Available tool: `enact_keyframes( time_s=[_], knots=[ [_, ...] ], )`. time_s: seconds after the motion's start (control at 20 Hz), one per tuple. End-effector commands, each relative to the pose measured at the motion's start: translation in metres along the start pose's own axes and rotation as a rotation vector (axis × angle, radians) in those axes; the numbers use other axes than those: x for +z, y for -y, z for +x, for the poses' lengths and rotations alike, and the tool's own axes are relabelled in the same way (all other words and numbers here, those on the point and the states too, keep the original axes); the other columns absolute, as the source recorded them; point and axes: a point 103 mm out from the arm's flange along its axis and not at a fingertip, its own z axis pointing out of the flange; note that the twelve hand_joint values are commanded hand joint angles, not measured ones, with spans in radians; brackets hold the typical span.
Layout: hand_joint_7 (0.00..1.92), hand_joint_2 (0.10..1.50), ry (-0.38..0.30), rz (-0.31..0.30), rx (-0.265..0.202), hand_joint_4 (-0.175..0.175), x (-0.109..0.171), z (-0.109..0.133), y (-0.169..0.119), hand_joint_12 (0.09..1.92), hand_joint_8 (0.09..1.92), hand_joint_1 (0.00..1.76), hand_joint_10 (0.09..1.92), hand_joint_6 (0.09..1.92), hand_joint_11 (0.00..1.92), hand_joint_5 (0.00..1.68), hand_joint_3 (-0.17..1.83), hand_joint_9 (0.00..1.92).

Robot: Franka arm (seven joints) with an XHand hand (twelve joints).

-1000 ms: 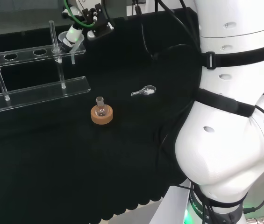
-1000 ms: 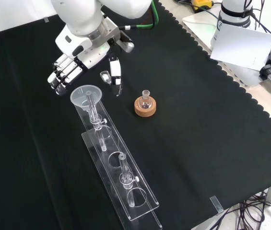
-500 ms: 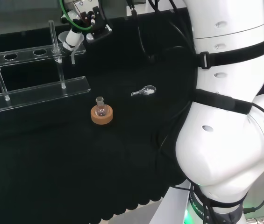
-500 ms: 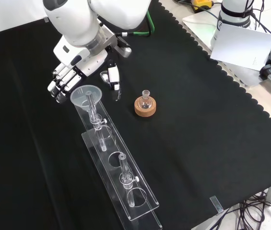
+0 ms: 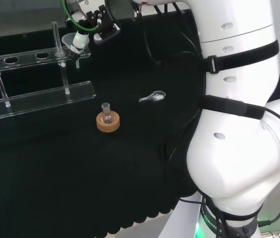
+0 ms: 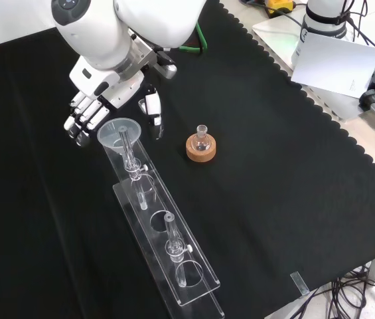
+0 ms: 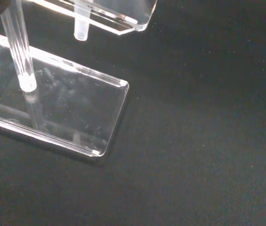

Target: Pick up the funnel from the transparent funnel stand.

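Fingers: fingers straight and spread, thumb apart on the other side, nothing between them. Released, no contact with the funnel.
Arm: white links take up the right of the head view; in the front view the big link sits at top centre above the hand.
Cloth: black cloth covers the bench, scalloped edge along the right in the front view. Wide bare area right of and below the flask; wrist view shows bare cloth beyond the stand's base corner.
Stand: transparent funnel stand runs as a long strip from upper left to lower right in the front view. Two-tier, upper plate with round holes on clear posts. In the head view it lies left of the hand, its base plate end nearest the arm.
Stand edges: wrist view has the base plate corner, one post and the upper plate edge above it.
Funnel: funnel sits in the end hole of the stand nearest the hand. Long axis upright, wide mouth up, stem down through the plate. Stem tip pokes below the upper plate in the wrist view.
Hand vs funnel: front view, fingers just left of the funnel rim, thumb just right of it, rim between them.
Flask: small flask on a cork ring, right of the funnel, apart from the stand.
Small clear piece: lies on the cloth right of the flask in the head view; cannot tell what it is.
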Motion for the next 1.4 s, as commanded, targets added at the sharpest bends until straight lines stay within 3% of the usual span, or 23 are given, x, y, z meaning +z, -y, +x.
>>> enact_keyframes(
  time_s=[0.05,0.2,0.35,1.1,1.4],
  knots=[
    [0.06,0.64,-0.015,0.002,0.001,-0.019,0.001,-0.002,-0.001,1.44,0.09,0.63,0.26,0.09,0.00,0.00,0.01,0.08],
    [0.07,0.65,-0.014,0.003,-0.002,-0.015,-0.001,-0.001,-0.001,1.48,0.12,0.63,0.63,0.09,0.00,0.00,0.01,0.01],
    [0.13,0.67,-0.016,0.013,-0.003,-0.006,-0.003,-0.001,-0.004,1.51,0.19,0.62,0.76,0.09,0.00,0.00,0.02,0.04],
    [0.16,0.70,-0.016,0.041,-0.008,0.007,0.007,0.001,-0.009,1.53,0.34,0.63,0.79,0.09,0.00,0.12,0.03,0.08],
    [0.31,0.72,-0.019,0.047,0.010,0.020,0.010,-0.004,-0.011,1.53,0.43,0.63,0.80,0.09,0.00,0.23,0.04,0.12]
  ],
)
